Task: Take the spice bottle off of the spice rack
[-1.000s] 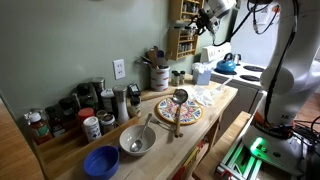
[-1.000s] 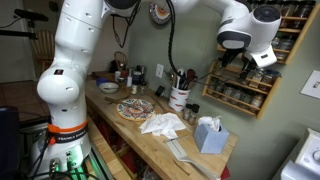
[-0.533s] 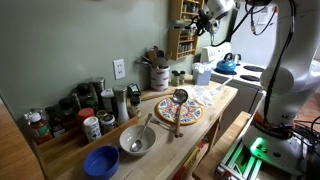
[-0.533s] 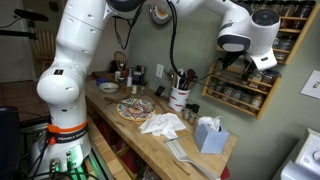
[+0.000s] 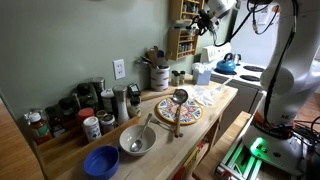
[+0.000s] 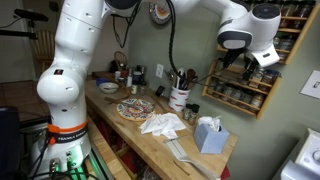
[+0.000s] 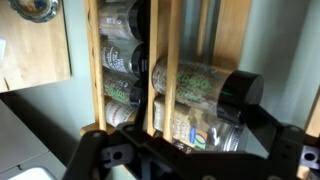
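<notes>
Kitchen corner, even indoor light, no hard shadows. Grey-green painted wall point(image 5: 70, 35) in both exterior views. Long butcher-block counter point(image 5: 175, 142) set against it, running from 7 to 2 o'clock in an exterior view. White outlet plate point(image 5: 119, 68) on wall, 9 o'clock from frame centre. White stove point(image 5: 250, 72) at 3 o'clock, just beside counter end. White switch plate point(image 6: 312, 85) at 3 o'clock edge in an exterior view.
</notes>
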{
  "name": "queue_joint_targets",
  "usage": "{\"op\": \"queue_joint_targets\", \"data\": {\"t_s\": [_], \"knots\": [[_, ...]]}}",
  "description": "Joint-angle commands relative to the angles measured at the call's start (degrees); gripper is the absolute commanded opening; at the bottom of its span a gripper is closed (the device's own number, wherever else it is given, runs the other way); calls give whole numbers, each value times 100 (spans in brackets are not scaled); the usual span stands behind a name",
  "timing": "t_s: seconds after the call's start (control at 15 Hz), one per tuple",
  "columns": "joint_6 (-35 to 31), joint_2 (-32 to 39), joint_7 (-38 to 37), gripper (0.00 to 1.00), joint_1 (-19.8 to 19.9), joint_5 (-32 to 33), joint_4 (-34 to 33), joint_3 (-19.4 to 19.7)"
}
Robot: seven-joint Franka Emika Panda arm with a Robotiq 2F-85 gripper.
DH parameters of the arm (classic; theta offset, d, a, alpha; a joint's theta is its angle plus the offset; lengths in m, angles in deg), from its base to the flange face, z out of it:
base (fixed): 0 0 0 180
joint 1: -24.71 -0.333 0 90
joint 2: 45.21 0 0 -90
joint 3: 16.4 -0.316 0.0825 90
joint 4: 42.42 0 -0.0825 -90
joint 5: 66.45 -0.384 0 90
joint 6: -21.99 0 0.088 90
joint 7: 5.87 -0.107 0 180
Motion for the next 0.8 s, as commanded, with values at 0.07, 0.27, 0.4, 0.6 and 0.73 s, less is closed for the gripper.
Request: {"op": "queue_joint_targets", "data": {"t_s": [0.07, 0.27, 0.4, 0.6, 0.73], "knots": [[147, -414, -4, 100, -11, 644, 721, 102], [201, -570, -20, 100, 11, 901, 931, 156], [218, -645, -36, 100, 12, 1049, 1046, 190], [307, -669, -66, 100, 6, 1366, 1268, 218], [311, -659, -80, 100, 11, 1492, 1353, 214]]}}
